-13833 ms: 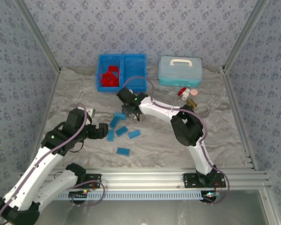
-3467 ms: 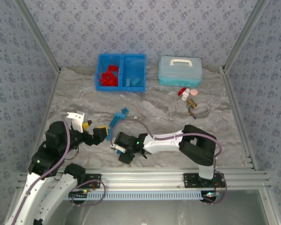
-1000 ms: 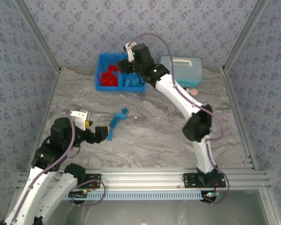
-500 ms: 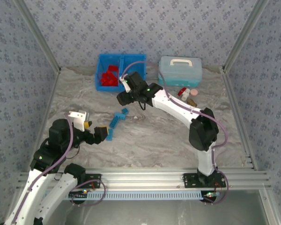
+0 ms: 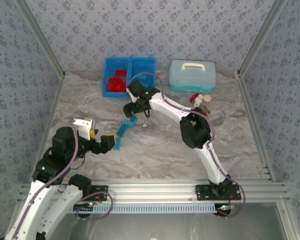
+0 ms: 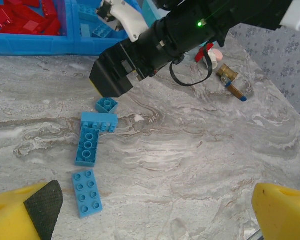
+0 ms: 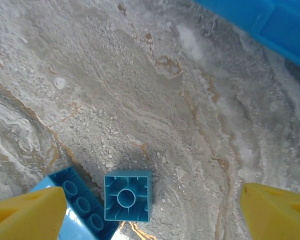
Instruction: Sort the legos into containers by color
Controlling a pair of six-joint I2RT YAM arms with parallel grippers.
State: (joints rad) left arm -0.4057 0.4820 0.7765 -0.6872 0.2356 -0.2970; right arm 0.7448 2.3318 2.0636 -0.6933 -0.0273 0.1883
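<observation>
Right claw (image 5: 131, 108) spread wide, empty, held above small square blue lego (image 7: 127, 195) on table (image 6: 190, 150). Left claw (image 6: 152, 210) released, empty; three more blue legos (image 6: 87, 145) laid nearby. Red legos (image 5: 117, 82) seen in bin (image 5: 130, 64), left compartment.

blue legos (image 6: 87, 192) | red legos (image 5: 117, 82) | blue bin (image 5: 140, 60) | grey marbled table (image 5: 155, 150) | floral walls (image 5: 140, 30)

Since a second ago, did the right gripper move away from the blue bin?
Yes. The right gripper came off the blue bin, back toward the arm bases, and now hangs open just above the loose blue legos.
</observation>
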